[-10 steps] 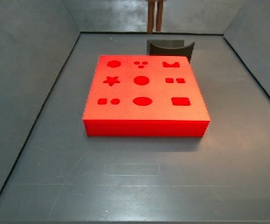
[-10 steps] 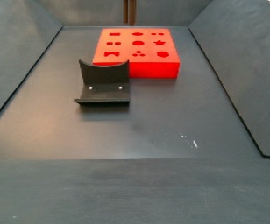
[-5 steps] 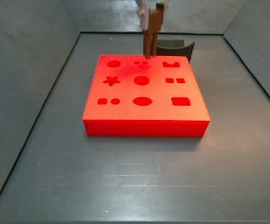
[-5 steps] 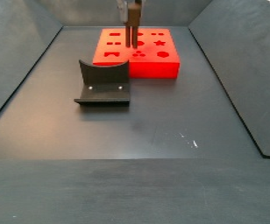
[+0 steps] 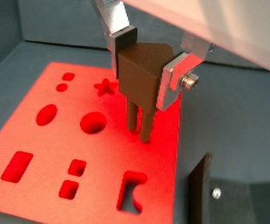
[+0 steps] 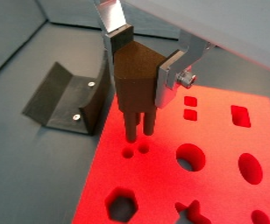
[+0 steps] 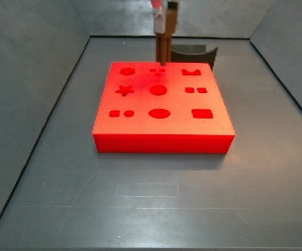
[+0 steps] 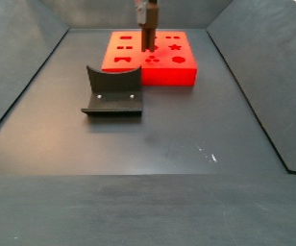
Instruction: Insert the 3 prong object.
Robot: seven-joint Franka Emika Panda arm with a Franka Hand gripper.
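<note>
My gripper (image 5: 145, 54) is shut on the 3 prong object (image 5: 144, 79), a dark brown piece with thin prongs pointing down. It hangs just above the red block (image 5: 55, 149), which has several shaped holes. In a wrist view the prong tips (image 6: 138, 131) hover right above a cluster of three small round holes (image 6: 135, 154). In both side views the gripper (image 7: 166, 14) (image 8: 145, 12) holds the piece (image 7: 166, 44) (image 8: 147, 36) over the red block (image 7: 161, 118) (image 8: 151, 58), prongs close to its top face.
The fixture (image 8: 112, 93), a dark L-shaped bracket, stands on the grey floor beside the red block; it also shows behind the block in a side view (image 7: 193, 53) and in both wrist views (image 6: 65, 98) (image 5: 200, 188). Grey walls ring the floor.
The gripper with the 3 prong object came down from the top of the view and shifted slightly over the block's three-hole cluster. The block and fixture have not moved.
</note>
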